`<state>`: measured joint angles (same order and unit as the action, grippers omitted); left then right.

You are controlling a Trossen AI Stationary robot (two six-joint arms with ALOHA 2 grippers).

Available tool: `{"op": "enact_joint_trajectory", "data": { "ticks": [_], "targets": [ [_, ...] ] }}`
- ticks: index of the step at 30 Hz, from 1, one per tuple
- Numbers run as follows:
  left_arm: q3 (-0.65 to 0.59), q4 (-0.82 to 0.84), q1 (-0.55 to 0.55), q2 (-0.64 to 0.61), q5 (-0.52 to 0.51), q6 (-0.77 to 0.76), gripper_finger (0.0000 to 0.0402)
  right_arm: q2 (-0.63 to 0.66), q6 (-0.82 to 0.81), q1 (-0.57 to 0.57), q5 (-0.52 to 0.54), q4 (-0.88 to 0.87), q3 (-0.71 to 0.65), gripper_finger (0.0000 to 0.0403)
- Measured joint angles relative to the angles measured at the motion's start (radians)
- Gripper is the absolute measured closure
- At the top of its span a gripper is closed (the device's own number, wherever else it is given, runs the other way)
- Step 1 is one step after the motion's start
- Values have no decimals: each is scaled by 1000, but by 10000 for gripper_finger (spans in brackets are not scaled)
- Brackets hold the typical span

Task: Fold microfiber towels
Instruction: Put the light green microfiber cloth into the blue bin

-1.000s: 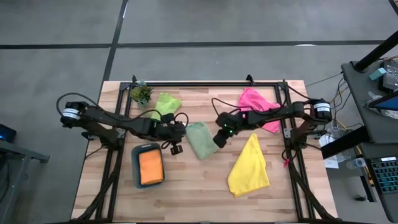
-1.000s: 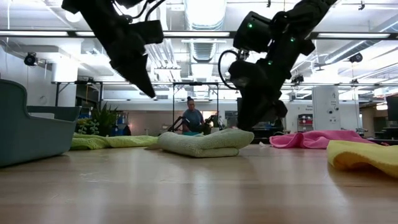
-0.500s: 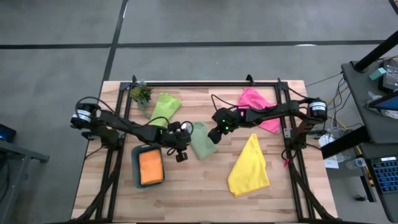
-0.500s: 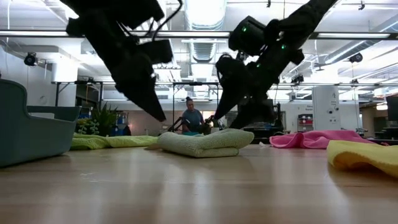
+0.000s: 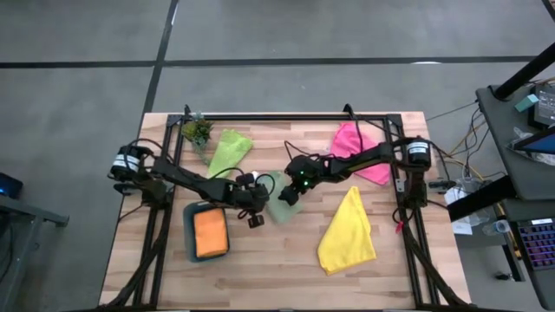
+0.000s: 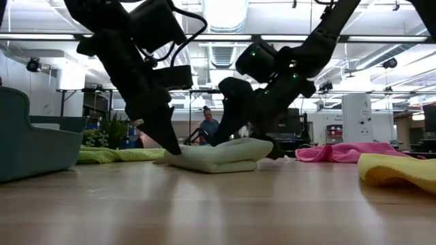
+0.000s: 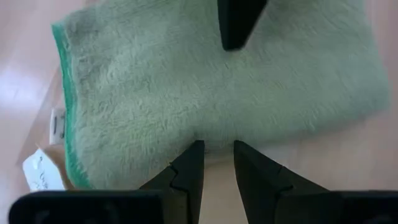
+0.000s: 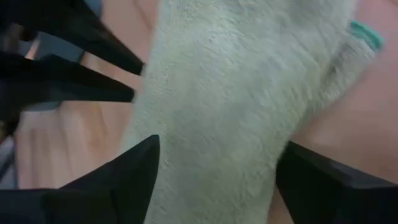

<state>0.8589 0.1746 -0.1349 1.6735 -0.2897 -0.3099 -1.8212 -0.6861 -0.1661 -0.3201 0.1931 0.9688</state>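
Update from my end: left claw (image 5: pixel 253 214) has slid in, fingers nearly together with nothing between them, tips at the near edge of the folded pale sage green microfiber towel (image 5: pixel 279 201) mid-table. Right claw (image 5: pixel 287 196) dropped over it and sprang wide apart. Looks to me like they're squaring this fold.

Lab or workshop hall: exposed ceiling ducts (image 6: pixel 225 51), strip lights, concrete floor (image 5: pixel 78 87), equipment desk (image 5: pixel 525 104) with cables, person (image 6: pixel 208 126) seated behind.
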Motion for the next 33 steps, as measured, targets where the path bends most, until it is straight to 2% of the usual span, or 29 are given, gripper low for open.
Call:
{"op": "enact_joint_trajectory", "data": {
  "ticks": [6,12,17,24,33],
  "targets": [
    [-1,-11,0,0,-1,-1,327,-55,-15,0,-31,98,2,188],
    [-1,-8,-1,-6,-2,-1,327,-55,-8,0,-34,104,1,293],
    [-1,16,-10,-60,-3,1,327,-50,-3,0,-38,115,-1,373],
    [0,123,-35,-231,-27,2,327,-31,-5,1,-43,137,-1,383],
    [0,195,-109,-496,-206,62,327,18,-97,38,4,184,-1,384]
  ]
}}
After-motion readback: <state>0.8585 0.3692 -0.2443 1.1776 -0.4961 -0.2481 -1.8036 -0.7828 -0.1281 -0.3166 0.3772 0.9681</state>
